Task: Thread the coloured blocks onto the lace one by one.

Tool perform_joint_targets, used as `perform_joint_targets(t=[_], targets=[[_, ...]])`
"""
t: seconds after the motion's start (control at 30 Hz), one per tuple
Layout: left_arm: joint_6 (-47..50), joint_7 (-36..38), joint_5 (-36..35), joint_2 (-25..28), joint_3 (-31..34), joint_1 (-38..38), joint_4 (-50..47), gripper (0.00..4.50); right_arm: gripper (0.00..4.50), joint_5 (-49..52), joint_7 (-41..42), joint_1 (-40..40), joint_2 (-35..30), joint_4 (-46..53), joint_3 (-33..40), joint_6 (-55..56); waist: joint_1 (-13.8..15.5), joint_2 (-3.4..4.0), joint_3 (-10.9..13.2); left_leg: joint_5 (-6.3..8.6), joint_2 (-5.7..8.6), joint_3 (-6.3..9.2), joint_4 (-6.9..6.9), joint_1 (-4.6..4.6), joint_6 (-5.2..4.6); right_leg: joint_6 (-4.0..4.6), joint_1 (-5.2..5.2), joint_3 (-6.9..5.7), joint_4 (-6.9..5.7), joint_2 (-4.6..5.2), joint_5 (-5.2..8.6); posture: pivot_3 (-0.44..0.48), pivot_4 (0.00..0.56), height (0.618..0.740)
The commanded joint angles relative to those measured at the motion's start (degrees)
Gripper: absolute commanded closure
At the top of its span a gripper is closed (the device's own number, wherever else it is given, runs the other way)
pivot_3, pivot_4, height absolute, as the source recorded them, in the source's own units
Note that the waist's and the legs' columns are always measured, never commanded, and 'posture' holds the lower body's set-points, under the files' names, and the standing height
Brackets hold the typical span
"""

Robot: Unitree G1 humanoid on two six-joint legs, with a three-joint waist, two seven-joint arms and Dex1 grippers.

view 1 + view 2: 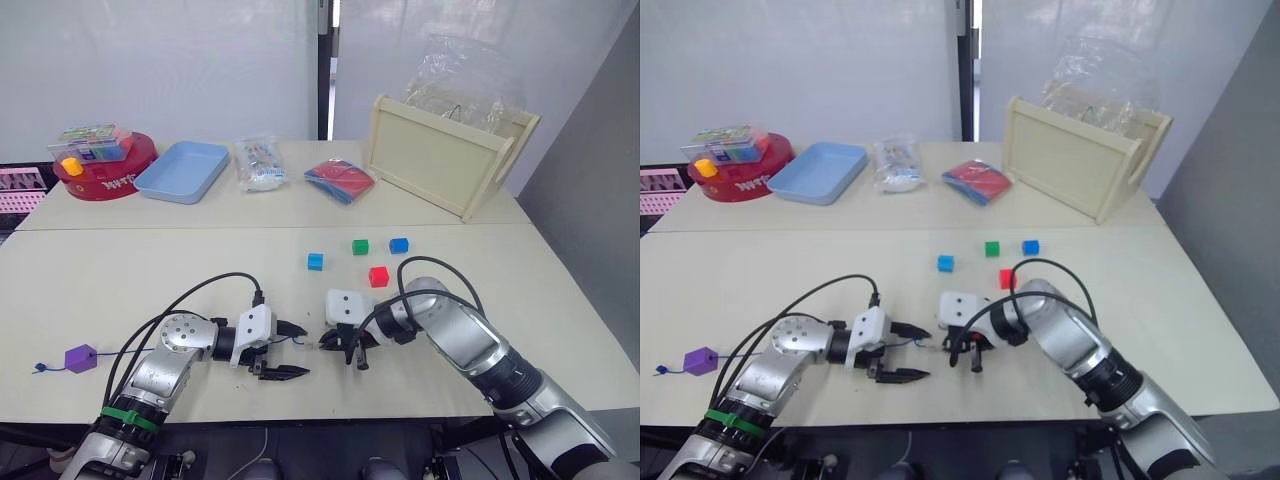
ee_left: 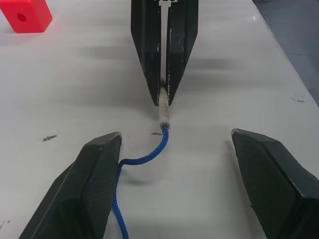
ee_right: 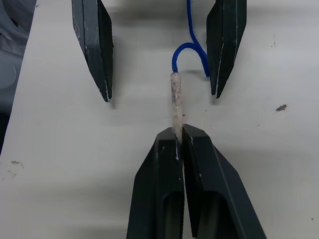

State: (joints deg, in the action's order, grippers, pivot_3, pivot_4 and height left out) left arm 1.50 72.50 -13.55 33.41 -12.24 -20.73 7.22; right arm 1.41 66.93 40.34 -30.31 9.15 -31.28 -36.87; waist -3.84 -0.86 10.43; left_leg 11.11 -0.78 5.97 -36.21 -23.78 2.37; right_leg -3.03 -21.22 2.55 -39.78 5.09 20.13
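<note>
On the pale table [image 1: 120, 290] I see my right gripper [image 3: 178, 141] pinching the pale stiff tip of the thin dark-blue lace [image 2: 149, 158], my left gripper [image 2: 177, 149] wide open around it. The purple plastic cube [image 1: 80, 358] is already threaded, far left; red [image 1: 378, 276], green [image 1: 360, 246], blue [image 1: 399, 244] and light-blue [image 1: 315, 261] cubes lie loose beyond.

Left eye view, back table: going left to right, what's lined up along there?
Red round tin → light blue tray → clear plastic packet → red and blue flat pack → pale wooden tray standing on its side, with crumpled clear plastic behind it.
</note>
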Motion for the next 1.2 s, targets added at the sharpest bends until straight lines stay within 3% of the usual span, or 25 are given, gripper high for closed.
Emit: perform_joint_targets(t=[0.03, 0.37, 0.4, 0.8, 1.07, 1.17, 1.2], targets=[[1.92, -0.01, -1.84, -0.58, 0.76, -0.65, -1.76, 1.10, 4.50, 0.70, 0.20, -0.04, -0.28, 2.05, 0.33, -0.03, -0.02, 0.00, 0.00, 0.00, 0.00, 0.00, 0.00, 0.00, 0.00, 0.00, 0.00, 0.00, 0.00, 0.00, 0.00, 0.000, 0.150, 0.740], [2.74, 1.05, -1.83, -0.49, 0.30, -1.07, -1.54, 4.32, 4.50, 1.49, -0.18, 0.33, 1.14, 1.17, 1.14, -0.79, -0.05, 0.00, 0.00, 0.00, 0.00, 0.00, 0.00, 0.00, 0.00, 0.00, 0.00, 0.00, 0.00, 0.00, 0.00, 0.000, 0.150, 0.740], [2.78, 1.09, -1.83, -0.49, 0.36, -1.17, -1.46, 4.48, 4.50, 1.63, -0.16, 0.33, 1.14, 1.15, 1.18, -0.88, -0.03, 0.00, 0.00, 0.00, 0.00, 0.00, 0.00, 0.00, 0.00, 0.00, 0.00, 0.00, 0.00, 0.00, 0.00, 0.000, 0.150, 0.740], [3.07, 1.09, -1.83, -0.94, -0.02, -1.33, -1.78, 4.48, 4.50, 1.89, -1.28, -0.16, 0.36, 1.67, 1.48, -1.48, -0.02, 0.00, 0.00, 0.00, 0.00, 0.01, 0.00, 0.00, 0.01, 0.00, 0.01, 0.00, 0.00, 0.00, 0.00, 0.000, 0.150, 0.740], [2.30, 0.94, -1.86, -1.15, 0.26, -1.27, -1.43, 4.50, 1.82, 6.16, -0.30, -2.13, -4.86, 9.06, 6.38, -5.58, 0.14, 0.00, 0.00, 0.00, 0.02, 0.01, -0.01, -0.02, 0.01, 0.00, 0.01, 0.00, 0.01, 0.02, 0.00, 0.000, 0.150, 0.740], [-0.14, 1.15, -1.86, -1.00, 0.92, -0.37, -0.35, 4.50, 0.81, 11.53, -3.44, -10.60, -8.41, 15.87, 19.40, -7.68, 1.04, -0.02, -0.01, 0.00, 0.04, 0.01, -0.02, -0.05, 0.00, 0.00, 0.04, -0.01, 0.06, 0.04, 0.00, 0.000, 0.150, 0.740], [-0.61, 1.28, -1.92, -0.91, 1.06, -0.18, -0.07, 4.50, 0.81, 13.72, -4.49, -13.03, -8.57, 17.52, 23.16, -8.84, 1.31, -0.03, -0.01, 0.01, 0.04, 0.00, -0.02, -0.05, -0.01, 0.00, 0.06, 0.00, 0.08, 0.05, 0.00, 0.000, 0.150, 0.740]])
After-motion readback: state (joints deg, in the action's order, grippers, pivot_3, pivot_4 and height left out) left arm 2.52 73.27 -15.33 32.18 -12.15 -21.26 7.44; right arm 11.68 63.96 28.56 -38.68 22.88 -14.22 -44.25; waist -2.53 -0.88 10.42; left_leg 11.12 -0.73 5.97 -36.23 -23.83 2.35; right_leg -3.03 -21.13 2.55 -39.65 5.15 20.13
